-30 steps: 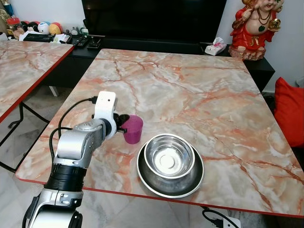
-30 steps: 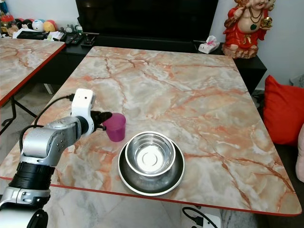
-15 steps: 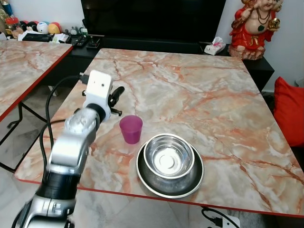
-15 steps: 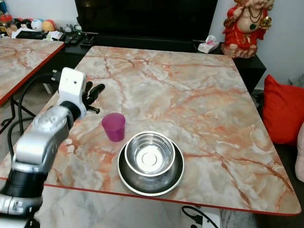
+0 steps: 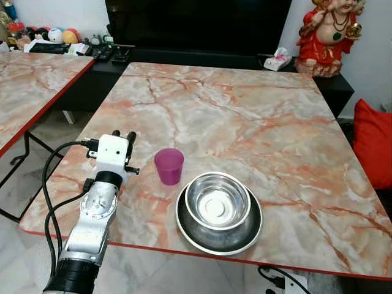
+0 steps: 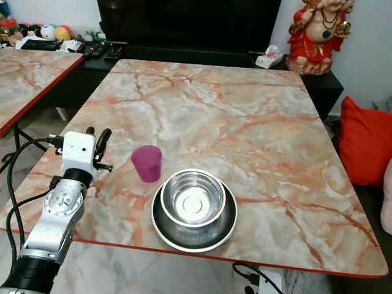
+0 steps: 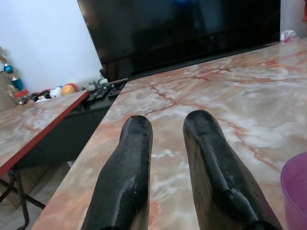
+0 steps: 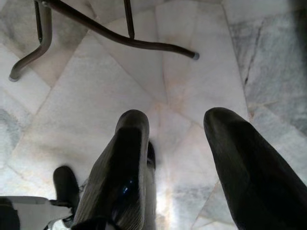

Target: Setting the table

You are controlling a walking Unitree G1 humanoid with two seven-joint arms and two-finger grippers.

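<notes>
A purple cup stands upright on the marble table, just left of a steel bowl that sits inside a wider steel dish near the front edge. My left gripper hovers by the table's left edge, a hand's width left of the cup and apart from it. Its fingers are open with nothing between them and point toward the far end of the table; the cup's rim shows beside them. My right gripper hangs open over the tiled floor.
A second marble table stands to the left across a narrow gap. Along the far wall runs a dark TV stand with a red statue on it. A red cushion lies at the right. Black cable loops off my left arm.
My left gripper was at the cup's side, then let go, rose away to the left and came back down by the table's left edge. The cup stayed in place.
</notes>
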